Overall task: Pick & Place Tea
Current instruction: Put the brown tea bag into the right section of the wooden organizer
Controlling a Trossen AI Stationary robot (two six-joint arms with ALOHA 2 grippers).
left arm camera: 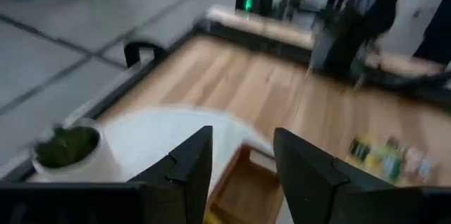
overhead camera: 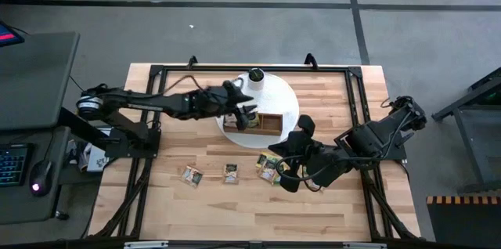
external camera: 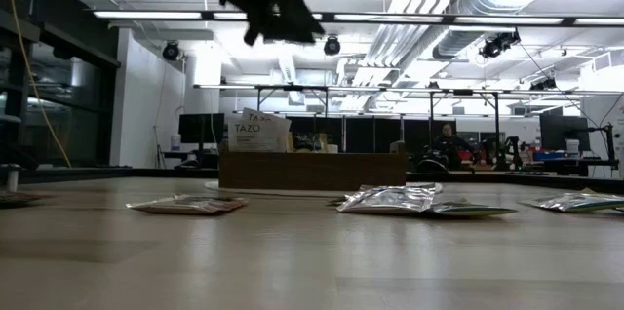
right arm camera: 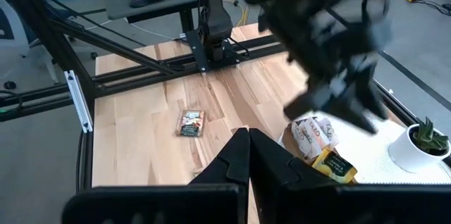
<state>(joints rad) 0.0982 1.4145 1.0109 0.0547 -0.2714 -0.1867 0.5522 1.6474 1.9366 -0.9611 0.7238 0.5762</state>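
Left gripper (overhead camera: pixel 244 116) hangs over the tray (overhead camera: pixel 270 128) near table centre, fingers (left arm camera: pixel 187 168) parted and empty, a sachet (right arm camera: pixel 313 136) standing in the compartment below. Right gripper (overhead camera: pixel 283 177), fingers (right arm camera: pixel 236 160) pressed shut on nothing, sits at five o'clock from the tray, nearest the loose sachets (overhead camera: pixel 268 167); two more (overhead camera: pixel 192 175) (overhead camera: pixel 232 173) lie at its nine o'clock.
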